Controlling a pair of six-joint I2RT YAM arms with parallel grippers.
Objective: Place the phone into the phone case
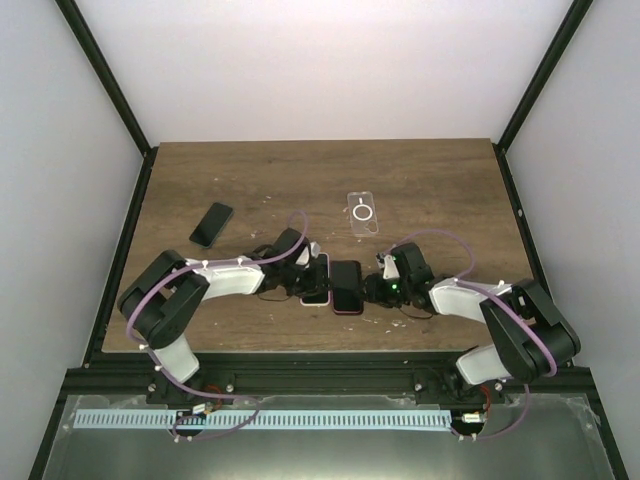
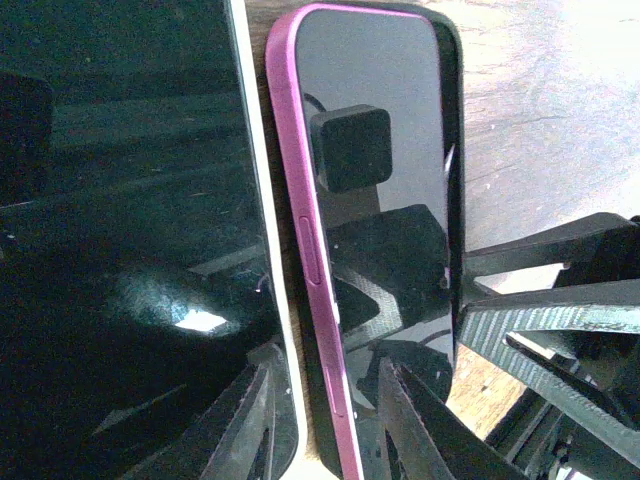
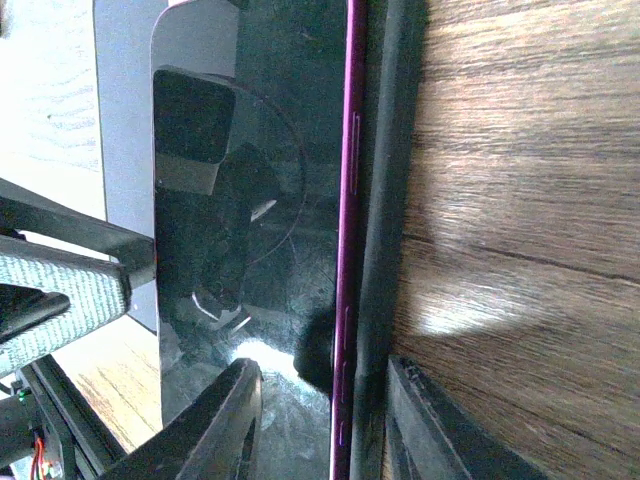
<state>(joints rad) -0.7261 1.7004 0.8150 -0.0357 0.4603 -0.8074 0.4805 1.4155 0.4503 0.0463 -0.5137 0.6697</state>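
Note:
A black-screened phone (image 1: 346, 285) (image 2: 400, 80) (image 3: 280, 200) lies flat at the front middle of the table, with a magenta frame and a black phone case round its edge. My left gripper (image 1: 312, 272) (image 2: 325, 370) straddles its left long edge. One finger is over the screen, the other over a white-rimmed phone (image 1: 315, 298) (image 2: 120, 150) lying right beside it. My right gripper (image 1: 372, 288) (image 3: 322, 368) straddles the right long edge, with one finger over the screen and one beside it on the wood. Both pairs of jaws stand apart, with gaps on either side of the edge.
A bare black phone (image 1: 211, 224) lies at the back left. A clear case with a ring on it (image 1: 364, 213) lies at the back middle. The wooden table (image 1: 450, 190) is framed by black posts and white walls.

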